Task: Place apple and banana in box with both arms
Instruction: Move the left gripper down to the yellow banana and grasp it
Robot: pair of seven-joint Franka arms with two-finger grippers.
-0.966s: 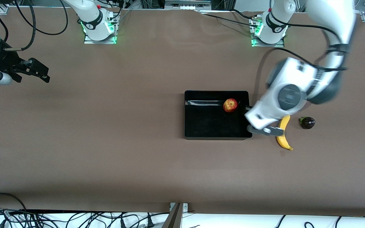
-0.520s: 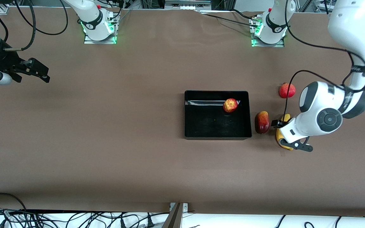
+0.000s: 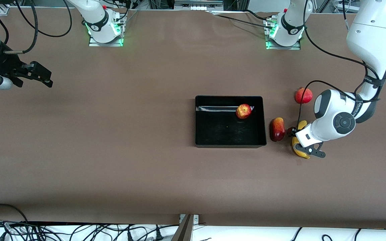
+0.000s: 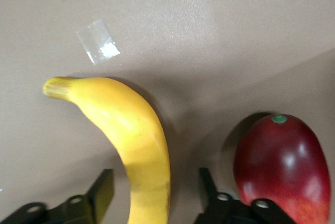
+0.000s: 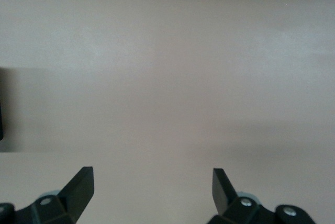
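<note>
Banana point(image 3: 299, 147) lies on the table point(image 3: 112, 150) beside the mango point(image 3: 277, 129), toward the left arm's end from the black box point(image 3: 229, 144), with the left gripper point(image 4: 152, 192) down over it, fingers spread on either side and not yet closed. Inside the box sits the apple point(image 3: 243, 111). Over bare table at its own end the right gripper point(image 5: 152, 187) waits, fingers wide.

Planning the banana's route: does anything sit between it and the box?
Yes. The red-yellow mango-like fruit lies on the table between the banana and the box, beside the box's wall. The left hand is open astride the banana.
</note>
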